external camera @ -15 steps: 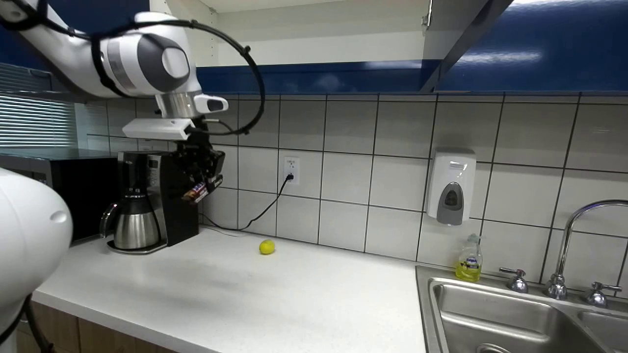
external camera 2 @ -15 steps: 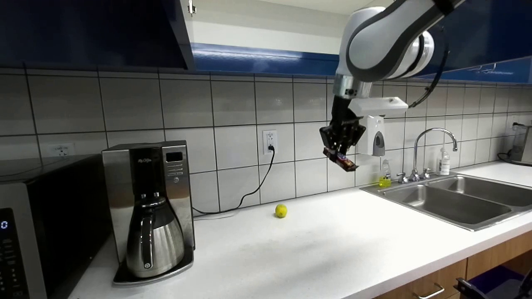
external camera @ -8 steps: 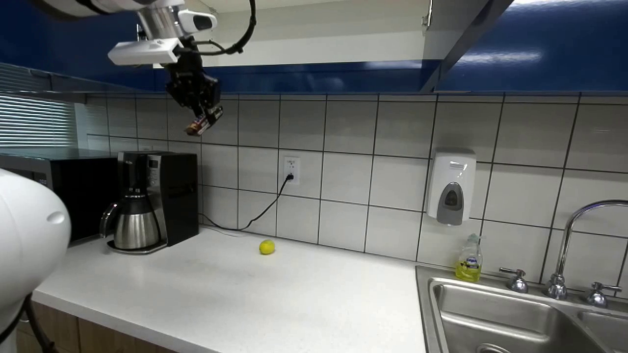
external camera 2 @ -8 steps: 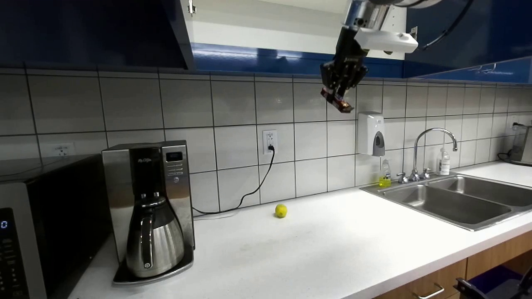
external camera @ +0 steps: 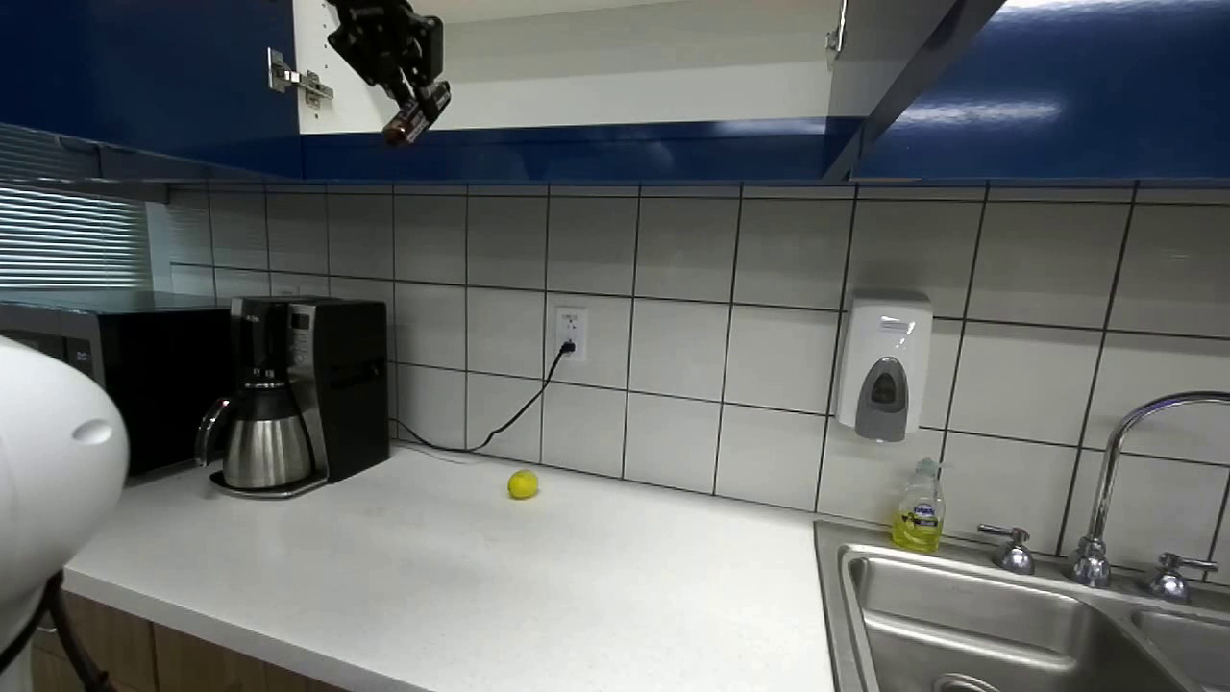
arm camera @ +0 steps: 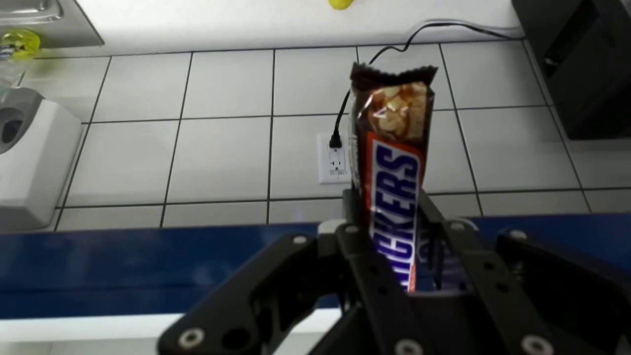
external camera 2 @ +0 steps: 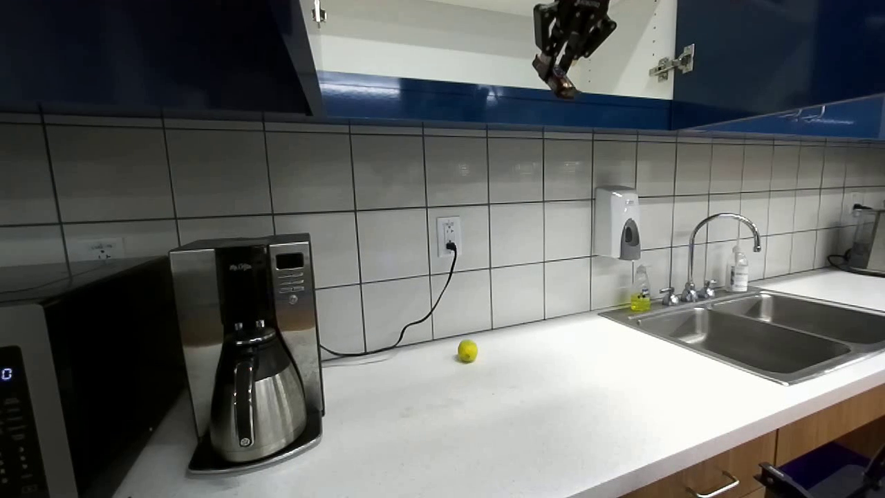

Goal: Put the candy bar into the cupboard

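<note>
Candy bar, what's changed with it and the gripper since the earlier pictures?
The gripper has risen in both exterior views, lifting the candy bar from lower than the cupboard to overlap its blue lower edge there. Nothing was newly gripped or released. The yellow ball and coffee maker stayed put.

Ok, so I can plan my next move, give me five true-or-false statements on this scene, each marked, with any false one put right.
1. The gripper holds the candy bar. True.
2. The candy bar is plain, with no print. False: large lettering shows on it in the wrist view.
3. The cupboard stands open. True.
4. The round yellow object lies on the counter. True.
5. The gripper touches the counter. False: it hangs well above it.
</note>
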Available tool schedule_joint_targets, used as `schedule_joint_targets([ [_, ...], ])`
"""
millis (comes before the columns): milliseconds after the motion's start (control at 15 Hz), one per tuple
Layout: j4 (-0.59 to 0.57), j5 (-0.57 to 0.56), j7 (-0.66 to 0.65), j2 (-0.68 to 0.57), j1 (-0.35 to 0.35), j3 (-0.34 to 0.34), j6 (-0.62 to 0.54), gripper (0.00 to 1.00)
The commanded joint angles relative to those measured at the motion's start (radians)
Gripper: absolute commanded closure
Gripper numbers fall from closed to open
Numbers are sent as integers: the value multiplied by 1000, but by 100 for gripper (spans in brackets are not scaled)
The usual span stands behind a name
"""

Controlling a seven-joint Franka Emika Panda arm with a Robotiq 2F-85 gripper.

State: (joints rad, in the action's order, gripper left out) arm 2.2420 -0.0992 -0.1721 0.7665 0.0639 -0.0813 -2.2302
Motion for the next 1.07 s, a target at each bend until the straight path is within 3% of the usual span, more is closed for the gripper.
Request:
schedule_joint_targets([
  [0, -156, 9, 2, -69, -38, -24, 76, 93],
  [533, -429, -10, -32, -246, -64, -36, 176, 93],
  [1000, -611, -83, -98, -443, -89, -72, 177, 93],
])
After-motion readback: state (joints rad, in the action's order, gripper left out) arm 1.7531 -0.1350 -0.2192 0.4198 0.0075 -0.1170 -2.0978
